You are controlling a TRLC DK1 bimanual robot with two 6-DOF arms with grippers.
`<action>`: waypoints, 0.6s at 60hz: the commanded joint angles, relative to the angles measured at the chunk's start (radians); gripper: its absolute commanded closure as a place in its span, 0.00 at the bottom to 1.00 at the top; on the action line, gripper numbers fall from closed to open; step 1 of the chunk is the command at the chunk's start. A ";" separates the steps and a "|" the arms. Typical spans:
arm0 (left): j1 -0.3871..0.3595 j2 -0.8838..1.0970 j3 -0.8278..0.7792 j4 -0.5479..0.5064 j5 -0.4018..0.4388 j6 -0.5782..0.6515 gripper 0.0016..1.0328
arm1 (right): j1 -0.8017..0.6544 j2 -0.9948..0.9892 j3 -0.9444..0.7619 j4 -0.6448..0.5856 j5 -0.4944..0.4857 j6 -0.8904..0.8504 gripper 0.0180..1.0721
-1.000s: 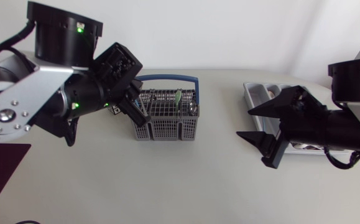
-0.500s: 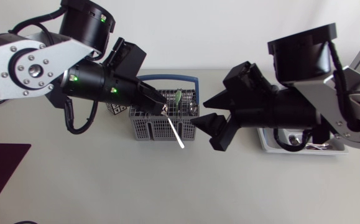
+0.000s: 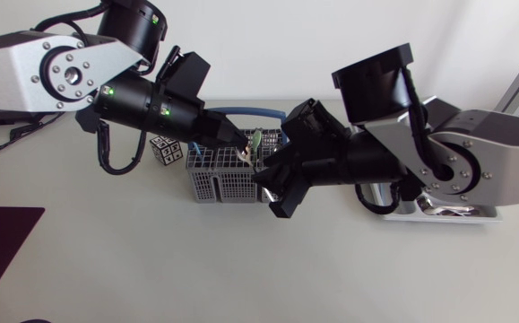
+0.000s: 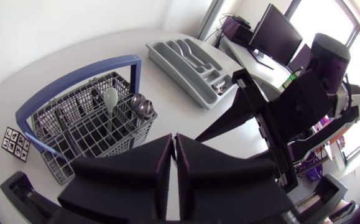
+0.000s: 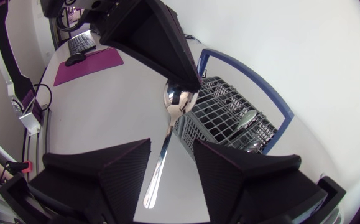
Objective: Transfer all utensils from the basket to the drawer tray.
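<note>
White table [image 3: 151, 265] beneath basket [image 3: 219, 186], spoon [image 5: 166, 140]

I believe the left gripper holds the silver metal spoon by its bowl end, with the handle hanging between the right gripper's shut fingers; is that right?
Not quite: the fingers of the right gripper stand open, not shut, with the handle of the silver metal spoon hanging between them. The left gripper does hold it by the bowl end. The right wrist view shows this.

Polished metal spoon [image 5: 177, 104], grey plastic lattice basket [image 3: 228, 187], smooth grey tray [image 4: 186, 62]
</note>
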 commanded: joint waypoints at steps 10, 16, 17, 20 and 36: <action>-0.006 0.040 0.053 -0.015 0.028 -0.039 0.97 | 0.013 0.061 0.039 0.027 0.007 0.007 0.67; -0.013 0.044 0.053 -0.015 0.028 -0.039 0.97 | 0.013 0.071 0.040 0.028 0.007 0.004 0.79; -0.013 0.044 0.053 -0.015 0.028 -0.037 0.97 | 0.013 0.071 0.042 0.028 0.007 0.004 0.81; -0.015 0.046 0.051 -0.015 0.028 -0.037 0.97 | 0.011 0.075 0.042 0.025 0.005 0.004 0.84; -0.021 0.029 0.047 -0.015 0.045 -0.033 0.78 | 0.020 0.098 0.053 0.005 0.002 -0.001 0.95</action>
